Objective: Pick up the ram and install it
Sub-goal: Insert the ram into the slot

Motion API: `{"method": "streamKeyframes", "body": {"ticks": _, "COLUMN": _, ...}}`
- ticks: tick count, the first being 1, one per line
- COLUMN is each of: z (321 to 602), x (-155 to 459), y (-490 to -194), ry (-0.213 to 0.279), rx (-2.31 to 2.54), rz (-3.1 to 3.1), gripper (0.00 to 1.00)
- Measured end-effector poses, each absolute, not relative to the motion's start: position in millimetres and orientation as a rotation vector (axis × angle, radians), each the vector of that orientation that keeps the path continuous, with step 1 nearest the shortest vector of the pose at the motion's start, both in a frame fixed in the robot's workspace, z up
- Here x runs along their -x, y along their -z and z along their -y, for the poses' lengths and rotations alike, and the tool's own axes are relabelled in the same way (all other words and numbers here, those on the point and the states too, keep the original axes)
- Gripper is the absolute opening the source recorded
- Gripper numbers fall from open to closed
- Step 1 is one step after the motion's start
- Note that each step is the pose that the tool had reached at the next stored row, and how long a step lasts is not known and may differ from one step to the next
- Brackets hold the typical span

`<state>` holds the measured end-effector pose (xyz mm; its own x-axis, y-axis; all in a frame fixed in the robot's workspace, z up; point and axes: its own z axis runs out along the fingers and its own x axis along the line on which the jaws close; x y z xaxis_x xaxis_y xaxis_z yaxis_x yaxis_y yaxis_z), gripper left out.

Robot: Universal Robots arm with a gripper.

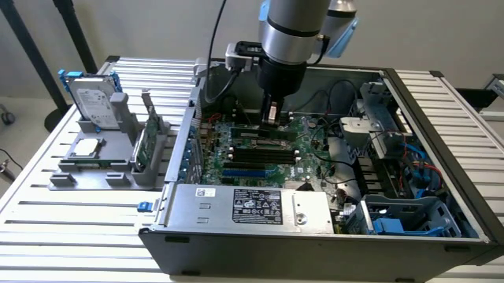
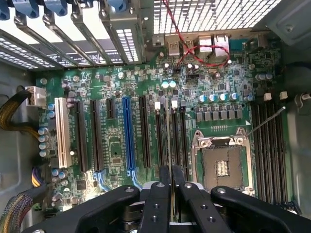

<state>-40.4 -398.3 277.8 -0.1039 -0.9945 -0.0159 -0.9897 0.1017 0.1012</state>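
Note:
My gripper (image 1: 272, 119) reaches down into the open computer case (image 1: 441, 177), over the motherboard (image 1: 260, 156). Its fingers (image 2: 159, 204) are shut on the ram (image 1: 264, 134), a long thin green stick lying level just under the fingertips. The ram is held in the air over the row of black memory slots (image 1: 264, 154). In the wrist view the ram (image 2: 169, 145) shows edge-on, running out from my gripper (image 2: 170, 180) in line with the long black slots (image 2: 159, 138). It is not seated in a slot.
A grey holder (image 1: 102, 168) at the exterior view's left carries a blue-framed hard drive (image 1: 91, 100), a square silver processor (image 1: 85, 147) and another upright green board (image 1: 146, 144). The empty processor socket (image 2: 221, 162), cables (image 1: 334, 127) and drive cages (image 1: 409, 215) crowd the case.

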Motion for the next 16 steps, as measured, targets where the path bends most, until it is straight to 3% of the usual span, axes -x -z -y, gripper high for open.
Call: {"method": "streamKeyframes", "body": {"ticks": 16, "z": 398, "x": 35, "y": -266, "ry": 0.132, "rx": -2.066, "rz": 2.286, "gripper": 0.14}}
